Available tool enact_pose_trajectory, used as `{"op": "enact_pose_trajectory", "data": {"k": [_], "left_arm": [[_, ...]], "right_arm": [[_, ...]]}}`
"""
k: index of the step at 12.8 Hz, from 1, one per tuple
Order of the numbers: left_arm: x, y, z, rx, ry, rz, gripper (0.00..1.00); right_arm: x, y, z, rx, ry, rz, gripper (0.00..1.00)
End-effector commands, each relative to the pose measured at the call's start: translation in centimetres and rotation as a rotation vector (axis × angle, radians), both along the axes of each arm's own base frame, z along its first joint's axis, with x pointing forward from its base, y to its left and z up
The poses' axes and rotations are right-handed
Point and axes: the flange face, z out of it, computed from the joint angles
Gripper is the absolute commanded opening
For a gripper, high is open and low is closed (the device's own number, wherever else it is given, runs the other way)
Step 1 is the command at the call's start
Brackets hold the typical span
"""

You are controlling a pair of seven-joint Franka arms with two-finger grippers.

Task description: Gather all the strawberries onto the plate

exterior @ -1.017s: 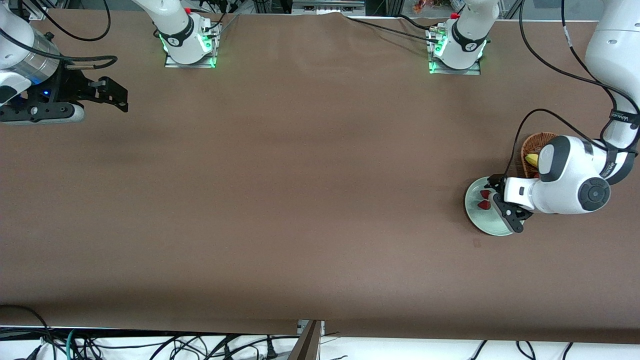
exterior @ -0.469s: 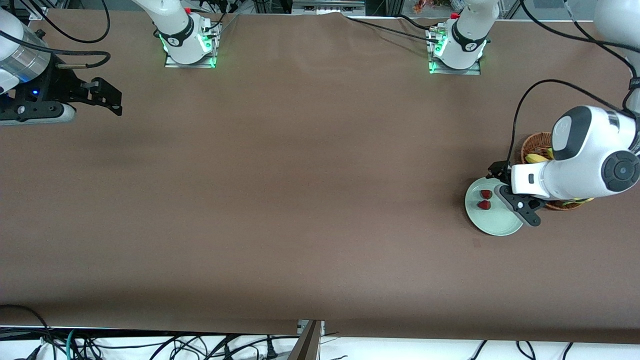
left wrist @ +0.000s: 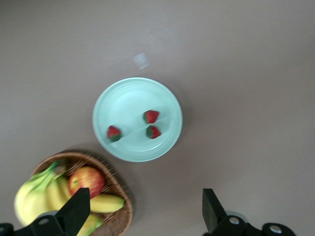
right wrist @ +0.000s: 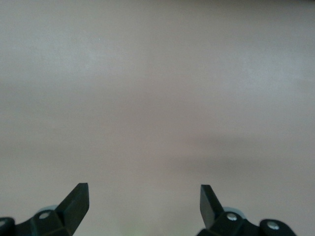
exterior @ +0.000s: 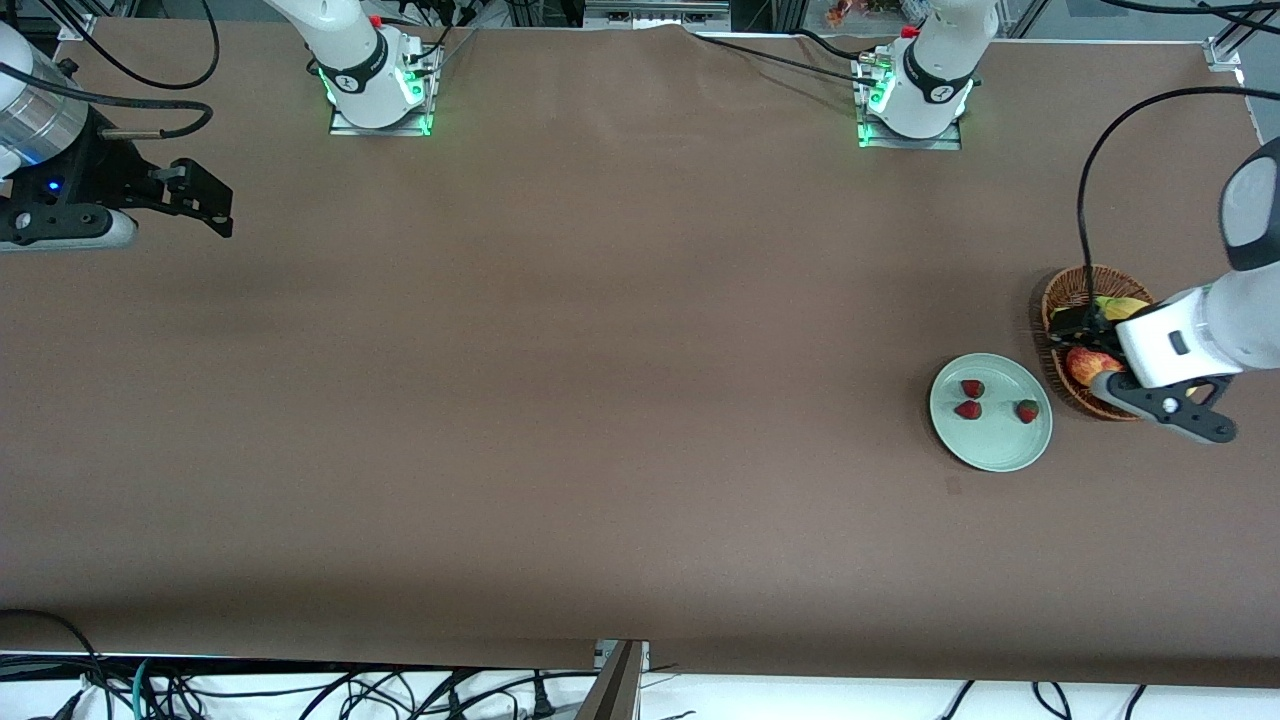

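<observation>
- Left tool (exterior: 1140, 370): hung over the wicker basket (exterior: 1055, 310), fingers (left wrist: 76, 209) spread wide, nothing held.
- Right tool (exterior: 205, 195): waited above bare tabletop (exterior: 600, 350) close to the edge at the right arm's end, toward the corner on the robots' side; fingers (right wrist: 76, 199) equally wide apart, empty.
- Strawberries: all three lay on the plate (exterior: 995, 450).
- First strawberry (exterior: 972, 388) and second strawberry (exterior: 967, 410): sat just beside each other, on the part of the plate turned away from the basket; the second lay the nearer of the two to the front camera.
- Third strawberry (exterior: 1027, 411): lay apart from that pair, on the part of the plate closest to the basket.
- Green caps seen on the berries from the left wrist camera; same three red fruits visible there on the pale mint dish.
- Plate: rested flat on the tabletop near the edge at the left arm's end, roughly midway between the robots' edge and the front-camera edge, just beside the basket but not clearly touching it.
- Basket: stood between the plate and the edge at the left arm's end; held a red-yellow apple (exterior: 1085, 362) and yellow bananas (exterior: 1120, 305), partly covered by the left tool in the front view.
</observation>
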Motion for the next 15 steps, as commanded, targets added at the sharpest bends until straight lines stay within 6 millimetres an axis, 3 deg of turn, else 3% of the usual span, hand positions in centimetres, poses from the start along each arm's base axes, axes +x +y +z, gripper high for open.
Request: {"op": "enact_pose_trajectory", "data": {"k": [1, 4, 7, 8, 10, 13, 14, 15], "left_arm": [[0.0, 0.1, 4.1, 0.027, -0.001, 0.030, 1.00], [-0.3, -1.6, 7.7, 0.018, -0.022, 0.014, 1.00], [-0.3, -2.9, 9.6, 0.005, -0.061, -0.001, 1.00], [-1.1, -5.6, 10.8, 0.024, -0.077, -0.035, 1.00], [-2.7, -6.4, 11.1, 0.091, -0.069, 0.050, 1.00], [-6.6, -4.9, 10.7, -0.002, -0.023, 0.259, 1.00], [-7.8, -3.9, 10.7, -0.018, -0.045, 0.292, 1.00], [-9.2, -4.1, 10.5, -0.012, -0.069, 0.291, 1.00]], "right_arm": [[0.3, -0.9, 0.3, -0.005, 0.006, -0.008, 0.99], [0.3, -1.0, -0.1, -0.008, 0.026, -0.012, 0.99], [0.2, -0.8, 0.0, -0.006, 0.023, -0.010, 0.99], [0.2, -0.6, 0.0, -0.006, 0.023, -0.009, 0.99], [0.2, -0.5, 0.0, -0.006, 0.023, -0.007, 0.99], [0.2, -0.5, 0.0, -0.006, 0.023, -0.006, 0.99], [0.2, -0.5, 0.0, -0.006, 0.023, -0.006, 0.99], [0.2, -0.5, 0.0, -0.006, 0.023, -0.006, 0.99]]}}
